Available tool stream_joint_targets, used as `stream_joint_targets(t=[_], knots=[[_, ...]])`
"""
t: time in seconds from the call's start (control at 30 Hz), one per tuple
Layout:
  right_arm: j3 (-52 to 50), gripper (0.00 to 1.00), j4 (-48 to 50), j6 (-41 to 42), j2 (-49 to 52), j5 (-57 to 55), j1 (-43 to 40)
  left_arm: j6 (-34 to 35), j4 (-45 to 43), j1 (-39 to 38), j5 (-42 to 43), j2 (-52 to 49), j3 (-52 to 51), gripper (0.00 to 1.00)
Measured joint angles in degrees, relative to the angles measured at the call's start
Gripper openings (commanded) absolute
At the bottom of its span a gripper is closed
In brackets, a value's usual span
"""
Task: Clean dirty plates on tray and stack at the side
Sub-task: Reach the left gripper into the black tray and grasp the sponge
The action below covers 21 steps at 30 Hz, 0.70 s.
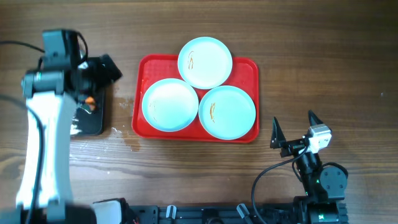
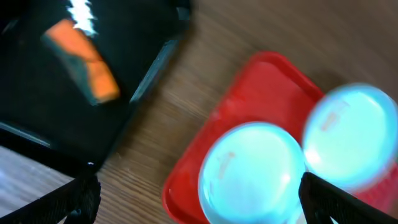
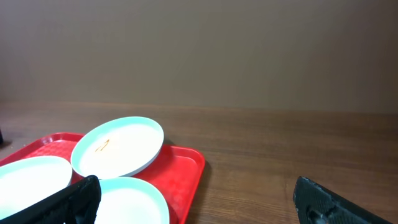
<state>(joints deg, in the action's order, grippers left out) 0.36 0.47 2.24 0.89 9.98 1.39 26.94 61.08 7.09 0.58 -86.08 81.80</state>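
**Sponge lying by the left claw, plates waiting to its right**

The left claw [image 2: 199,186] is hanging wide open, gripping nothing, over the black tray [image 1: 91,124]. That tray is lying just beside the left end of the red tray [image 1: 247,70]. The orange sponge [image 2: 84,59] is resting on the black tray. In the wrist view it is sitting ahead of the claw and off to one side. Its long axis is running slantwise to the line between the two fingers. By my reading, the wrist is going to need a turn before the fingers can close across the sponge's short side.

The three plates [image 3: 118,146] are crowding the red tray, whose long axis is running left to right across the table [image 1: 348,50]. The near-left plate [image 1: 169,104] is lying closest to the left claw. The far plate [image 1: 205,62] is lapping over the far rim and is showing a thin orange smear. The near-right plate [image 1: 227,112] is showing one too.

The right claw [image 1: 292,118] is likewise standing fully open and empty, just off the red tray's near right corner. The near-right plate is its closest. The left arm is far nearer the sponge.
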Motion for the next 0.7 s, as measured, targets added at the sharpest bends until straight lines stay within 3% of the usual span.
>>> stream_joint_targets(t=[0.17,0.27,0.47,0.57,0.7], knots=[[0.0,1.00,0.0,0.0,0.0,0.0,0.0,7.4,0.1,8.1,-3.8,-9.7,0.8,1.00],[0.0,1.00,0.0,0.0,0.0,0.0,0.0,10.2,0.0,13.4,-4.7,-14.4,0.8,0.94],[0.0,1.00,0.0,0.0,0.0,0.0,0.0,8.2,-2.2,19.3,-3.8,-20.9,0.8,0.89],[0.0,1.00,0.0,0.0,0.0,0.0,0.0,6.7,-3.7,20.1,-1.9,-22.9,0.8,0.71],[0.0,1.00,0.0,0.0,0.0,0.0,0.0,4.8,-5.2,20.8,1.7,-23.6,0.8,0.58]])
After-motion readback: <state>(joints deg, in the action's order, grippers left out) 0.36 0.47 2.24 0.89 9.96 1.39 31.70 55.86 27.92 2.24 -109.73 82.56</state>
